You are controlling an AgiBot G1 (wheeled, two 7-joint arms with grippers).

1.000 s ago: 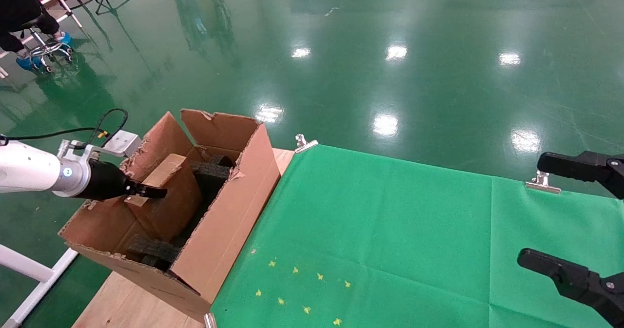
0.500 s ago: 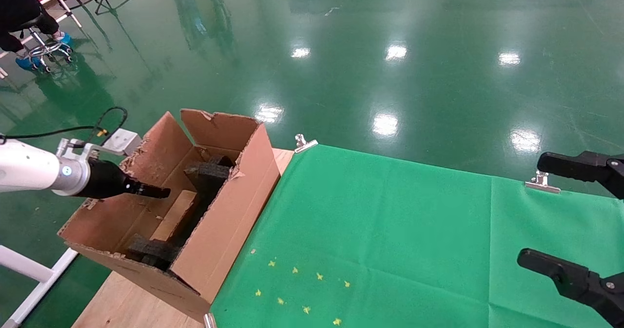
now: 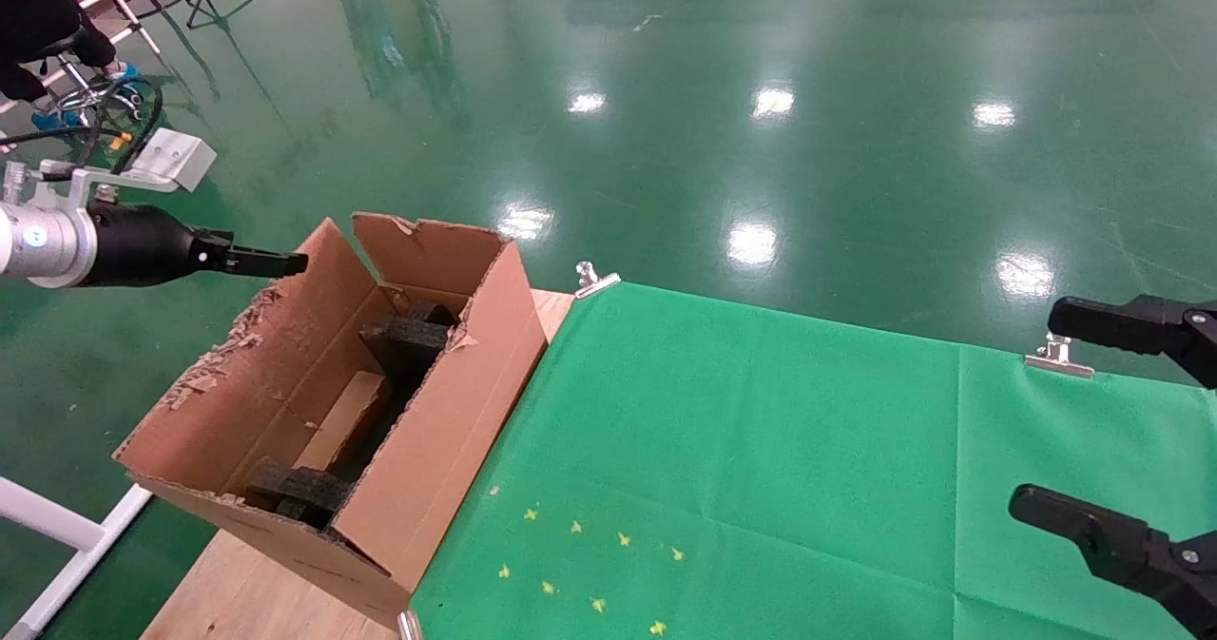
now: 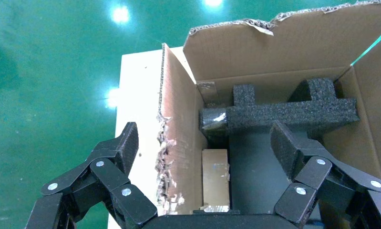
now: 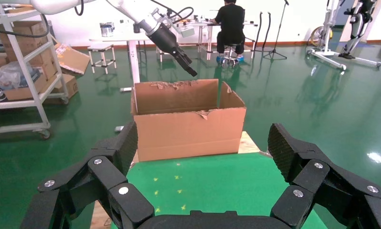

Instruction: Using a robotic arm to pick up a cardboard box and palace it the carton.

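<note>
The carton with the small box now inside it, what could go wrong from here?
1. The left gripper, open, hangs just above the carton and its ragged left flap; swinging away low could snag it.
2. The carton sits at the wooden table's edge, so a snag might drag it off.
3. The cardboard box lies beside the black foam, possibly unseated.

Bright overhead lights glare off floor.

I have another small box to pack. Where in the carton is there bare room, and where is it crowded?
Inside the carton, a bare strip lies beside the cardboard box, away from the ragged left wall. The ends are crowded by black foam pieces. The open left gripper hangs above the ragged wall.
</note>
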